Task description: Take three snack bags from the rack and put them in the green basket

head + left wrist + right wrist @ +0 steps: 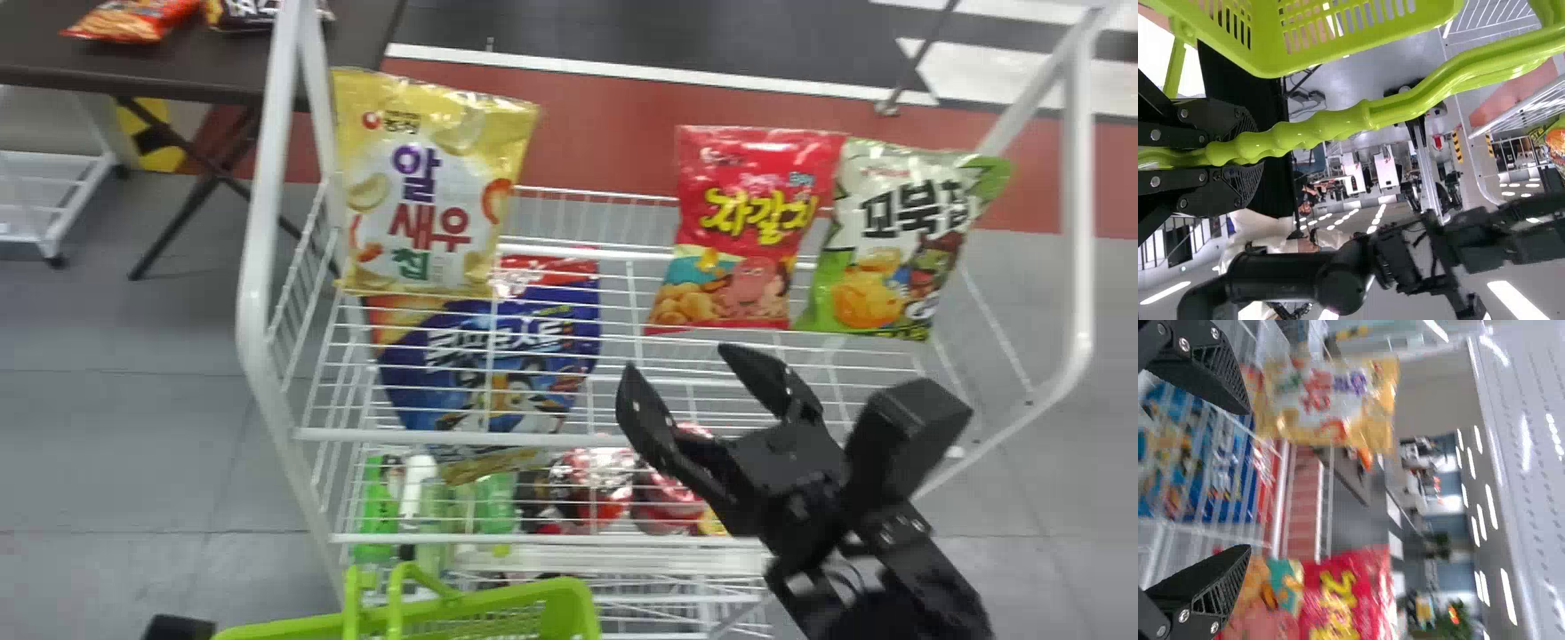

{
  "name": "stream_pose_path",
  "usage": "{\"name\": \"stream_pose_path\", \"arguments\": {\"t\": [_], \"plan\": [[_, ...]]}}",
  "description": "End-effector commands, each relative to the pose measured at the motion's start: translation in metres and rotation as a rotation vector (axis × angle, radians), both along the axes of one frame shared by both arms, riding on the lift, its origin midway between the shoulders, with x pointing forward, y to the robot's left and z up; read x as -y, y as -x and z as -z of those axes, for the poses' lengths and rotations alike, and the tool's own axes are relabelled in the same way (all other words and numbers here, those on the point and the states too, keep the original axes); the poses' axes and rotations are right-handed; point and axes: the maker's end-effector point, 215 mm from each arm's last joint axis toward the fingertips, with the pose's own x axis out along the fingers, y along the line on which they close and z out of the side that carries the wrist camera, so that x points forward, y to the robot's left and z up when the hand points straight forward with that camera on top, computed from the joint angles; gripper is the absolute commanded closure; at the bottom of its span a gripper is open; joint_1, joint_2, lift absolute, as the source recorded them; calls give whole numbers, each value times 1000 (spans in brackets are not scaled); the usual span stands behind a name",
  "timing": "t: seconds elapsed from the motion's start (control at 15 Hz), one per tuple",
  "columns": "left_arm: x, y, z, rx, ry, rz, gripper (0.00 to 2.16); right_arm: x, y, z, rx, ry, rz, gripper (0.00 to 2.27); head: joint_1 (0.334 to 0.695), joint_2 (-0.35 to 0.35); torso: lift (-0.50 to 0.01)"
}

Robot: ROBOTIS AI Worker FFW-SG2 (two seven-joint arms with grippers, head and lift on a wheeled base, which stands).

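White rack (252,302) behind green basket (573,606), its handle (1305,135) clamped in left gripper (178,628). Blue snack bag (498,356) on rack's left, yellow bag (427,191) above it, red bag (751,231) and green bag (893,253) at right. Right gripper (677,357) near red bag, fingers spread.

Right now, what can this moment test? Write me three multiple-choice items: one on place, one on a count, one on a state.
1. Where is the red bag?
A) On the floor
B) On the dark table
C) Between the yellow bag and the green-and-white bag

2. How many bags stand in the top row of the rack?
A) Three
B) Two
C) Five

3. How is the right gripper?
A) Shut on the red bag
B) Open and empty
C) Shut on the yellow bag

1: C, the head view shows a bag on either side of it.
2: A, yellow, red and green-and-white.
3: B, its fingers stand apart with nothing between them.
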Motion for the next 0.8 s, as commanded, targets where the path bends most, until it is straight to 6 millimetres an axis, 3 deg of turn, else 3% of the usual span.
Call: {"name": "stream_pose_path", "arguments": {"t": [0.0, 0.13, 0.4, 0.53, 0.73], "plan": [[-1, 0, 0, 0, -2, 2, 1902, 34, -35, -8, 55, 93, 124, 66, 695, -246, -16], [-3, 0, 1, 1, -6, 4, 1902, 57, -64, -1, 47, 135, 179, 70, 695, -316, -16], [-6, 0, 2, 3, -14, 4, 1902, 90, -107, 9, -3, 144, 224, 93, 695, -347, -16], [-6, 0, 2, 0, -14, 2, 1902, 95, -121, 19, -29, 128, 208, 137, 695, -350, -16], [-7, -2, 3, 3, -17, -2, 1902, 87, -139, 38, -71, 90, 150, 205, 695, -350, -16]]}}
